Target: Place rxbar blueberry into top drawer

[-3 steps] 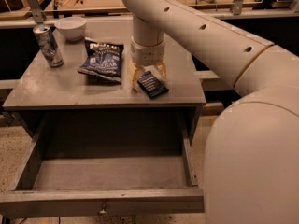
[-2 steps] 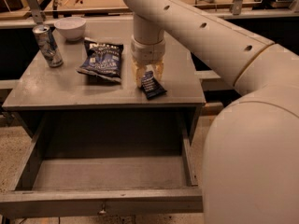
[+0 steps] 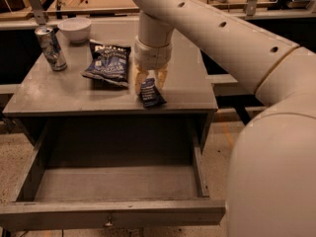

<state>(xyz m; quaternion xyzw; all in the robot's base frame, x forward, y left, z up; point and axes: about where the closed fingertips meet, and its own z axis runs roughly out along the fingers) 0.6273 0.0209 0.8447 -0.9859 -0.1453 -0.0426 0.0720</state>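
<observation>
My gripper (image 3: 150, 80) points down over the table (image 3: 54, 95) near its front edge. Its two fingers (image 3: 140, 79) are pinched on the upper end of the rxbar blueberry (image 3: 151, 95), which slants below them, though I cannot tell whether it is clear of the surface. Since a second ago, gripper and bar have shifted together toward that edge, with the chip bag (image 3: 108, 63) left lying beside them, so I judge the grasp is holding. The top drawer (image 3: 113, 214) stands open below and forward of the gripper, so what remains is carrying the bar past the edge and lowering it in.
</observation>
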